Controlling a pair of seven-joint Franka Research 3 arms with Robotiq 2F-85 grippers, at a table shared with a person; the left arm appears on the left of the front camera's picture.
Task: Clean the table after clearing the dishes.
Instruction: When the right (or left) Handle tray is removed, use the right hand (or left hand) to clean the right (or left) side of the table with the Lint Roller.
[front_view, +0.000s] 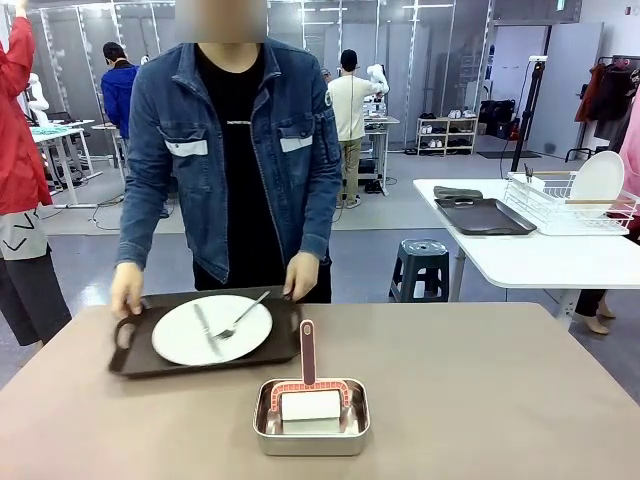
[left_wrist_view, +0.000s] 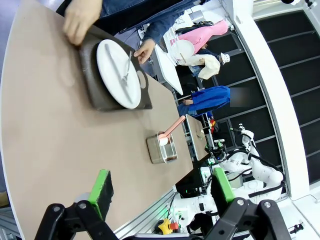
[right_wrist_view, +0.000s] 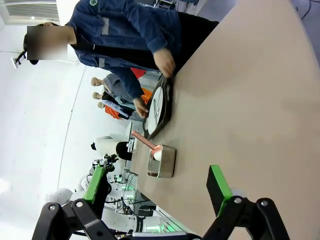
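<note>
Steel pan (front_view: 311, 443) holds brush (front_view: 308, 385); tray (front_view: 135, 360) holds plate (front_view: 185, 340).

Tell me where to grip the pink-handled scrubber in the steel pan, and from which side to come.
Grip the slim pink handle, probably from above, closing across its narrow width. It sticks up free over the far rim of the small rectangular steel pan, while the white-padded head sits low between the walls.

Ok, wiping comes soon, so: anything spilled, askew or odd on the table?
Nothing stands out. The plate lies flat on the tray, knife and fork resting on it; the red-handled tool sits in the steel pan. No spill on the table.
</note>
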